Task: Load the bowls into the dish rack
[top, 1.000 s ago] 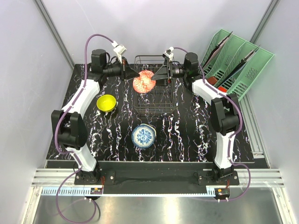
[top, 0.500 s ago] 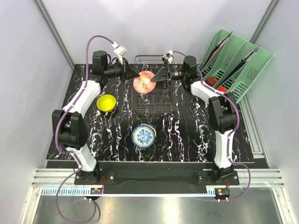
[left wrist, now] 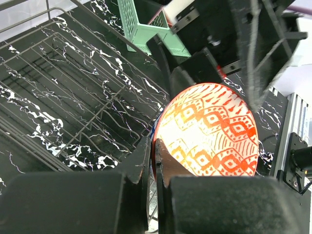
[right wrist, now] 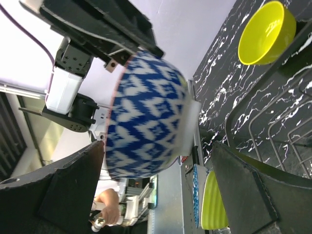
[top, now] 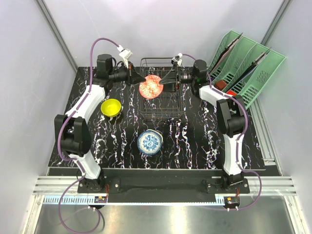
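2 arms reach over the dish rack (top: 161, 105) — left claw (left wrist: 155, 156) pinches the patterned bowl (top: 150, 87) by its rim, right claw (right wrist: 158, 146) gapes around it. Right wrist alone shows blue outside.

Orange-patterned bowl (top: 150, 86) tilted over dish rack (top: 162, 110); yellow bowl (top: 111, 107), floral bowl (top: 149, 142) outside.

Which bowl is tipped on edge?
The orange-patterned bowl, pinched by the left gripper over the dish rack; the yellow bowl and blue floral bowl sit upright on the table.
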`<act>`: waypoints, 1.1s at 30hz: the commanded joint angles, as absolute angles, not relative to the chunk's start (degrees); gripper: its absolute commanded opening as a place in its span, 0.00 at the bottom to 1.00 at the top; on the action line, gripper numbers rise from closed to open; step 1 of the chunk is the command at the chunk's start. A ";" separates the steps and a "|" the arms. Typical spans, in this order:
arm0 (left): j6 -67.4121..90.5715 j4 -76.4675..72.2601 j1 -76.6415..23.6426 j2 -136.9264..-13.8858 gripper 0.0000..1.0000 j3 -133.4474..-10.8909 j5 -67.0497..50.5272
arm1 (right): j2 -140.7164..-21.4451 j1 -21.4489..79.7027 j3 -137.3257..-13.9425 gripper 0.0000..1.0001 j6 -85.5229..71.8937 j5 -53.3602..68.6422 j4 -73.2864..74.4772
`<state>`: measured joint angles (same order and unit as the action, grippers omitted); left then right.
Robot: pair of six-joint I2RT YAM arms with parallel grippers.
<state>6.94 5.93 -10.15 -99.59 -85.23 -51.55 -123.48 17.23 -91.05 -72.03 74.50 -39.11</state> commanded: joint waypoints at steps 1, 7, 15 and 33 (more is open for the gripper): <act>7.47 0.88 -10.63 -95.89 0.00 -85.69 -51.42 | -125.15 17.05 -92.72 1.00 -75.41 74.62 -44.73; 7.38 0.88 -10.98 -96.06 0.00 -85.87 -51.15 | -125.24 17.23 -92.64 1.00 -78.48 74.53 -48.16; 6.50 0.97 -11.78 -96.06 0.00 -85.60 -49.57 | -124.54 18.63 -92.55 1.00 -80.59 74.44 -50.54; 4.22 2.90 -12.04 -96.06 0.00 -86.04 -49.31 | -124.01 19.51 -91.93 0.94 -78.66 75.67 -48.60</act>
